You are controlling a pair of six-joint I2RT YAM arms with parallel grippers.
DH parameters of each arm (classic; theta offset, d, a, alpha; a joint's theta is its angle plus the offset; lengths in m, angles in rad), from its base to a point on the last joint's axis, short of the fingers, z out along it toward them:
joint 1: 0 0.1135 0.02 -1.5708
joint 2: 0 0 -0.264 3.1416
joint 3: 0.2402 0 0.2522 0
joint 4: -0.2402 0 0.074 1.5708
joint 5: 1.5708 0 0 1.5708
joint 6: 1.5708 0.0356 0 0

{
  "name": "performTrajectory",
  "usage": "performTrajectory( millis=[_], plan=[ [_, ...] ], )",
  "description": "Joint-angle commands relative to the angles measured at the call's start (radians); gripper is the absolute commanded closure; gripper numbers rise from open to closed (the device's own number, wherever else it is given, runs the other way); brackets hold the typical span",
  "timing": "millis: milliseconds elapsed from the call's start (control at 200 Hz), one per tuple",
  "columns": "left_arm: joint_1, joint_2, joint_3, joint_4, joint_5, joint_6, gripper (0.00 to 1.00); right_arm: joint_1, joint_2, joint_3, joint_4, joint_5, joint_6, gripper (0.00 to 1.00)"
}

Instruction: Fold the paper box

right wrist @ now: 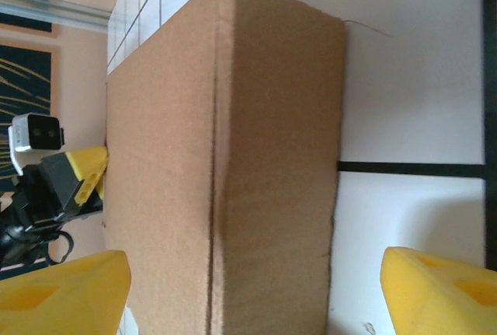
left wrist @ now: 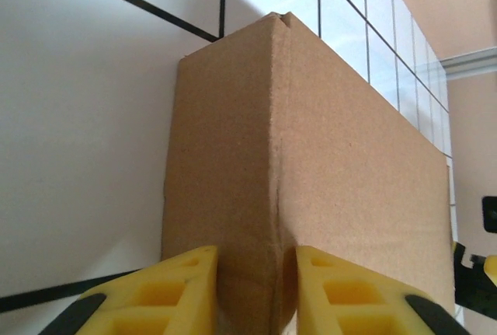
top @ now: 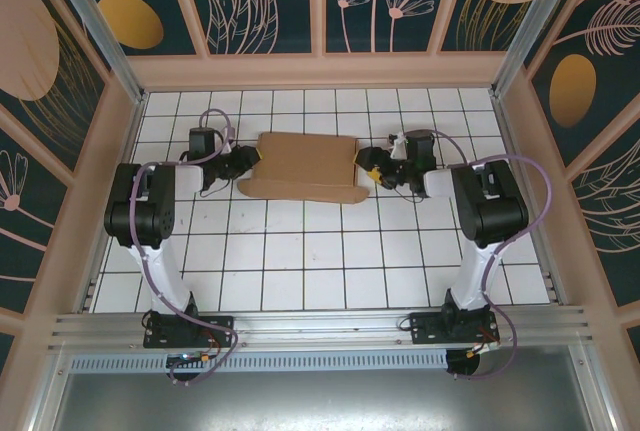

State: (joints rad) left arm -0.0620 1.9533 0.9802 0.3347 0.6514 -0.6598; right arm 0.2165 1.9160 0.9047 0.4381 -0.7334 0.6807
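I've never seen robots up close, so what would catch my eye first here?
A brown paper box lies toward the far side of the white tiled table. The left claw pinches a raised fold at one end between yellow fingers, while the right claw stands wide open around the other end.

The white tiled table [top: 300, 271] bears the brown paper box [top: 305, 166], apparently part-folded, toward its far side.

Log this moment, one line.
paper box: on table | left pincer: straddling folded edge, grip unclear | right pincer: open around opposite edge
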Motion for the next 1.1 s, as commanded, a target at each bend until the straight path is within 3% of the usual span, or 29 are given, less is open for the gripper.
performTrajectory(
  millis=[0,350,576,716,886,1036,1096],
  plan=[
    [0.012,0.086,-0.015,-0.118,-0.021,0.001,0.76,0.004,0.061,0.070,-0.054,-0.058,0.019,0.13],
    [0.053,0.117,-0.014,-0.150,-0.032,0.004,0.81,0.060,0.137,0.229,-0.286,-0.020,-0.128,0.07],
    [0.053,0.128,-0.014,-0.165,-0.038,0.015,0.82,0.077,0.161,0.227,-0.197,-0.111,-0.079,0.08],
    [0.054,0.127,-0.014,-0.153,-0.029,0.009,0.83,0.095,0.177,0.193,-0.012,-0.213,0.045,0.13],
    [0.053,0.119,-0.014,-0.135,-0.005,-0.008,0.83,0.097,0.185,0.119,0.265,-0.283,0.233,0.26],
    [0.053,0.090,-0.014,-0.117,0.004,-0.034,0.82,0.085,0.155,0.062,0.346,-0.283,0.278,0.40],
    [0.053,0.055,-0.014,-0.126,-0.011,-0.040,0.75,0.072,0.124,0.023,0.364,-0.258,0.276,0.43]
  ],
)
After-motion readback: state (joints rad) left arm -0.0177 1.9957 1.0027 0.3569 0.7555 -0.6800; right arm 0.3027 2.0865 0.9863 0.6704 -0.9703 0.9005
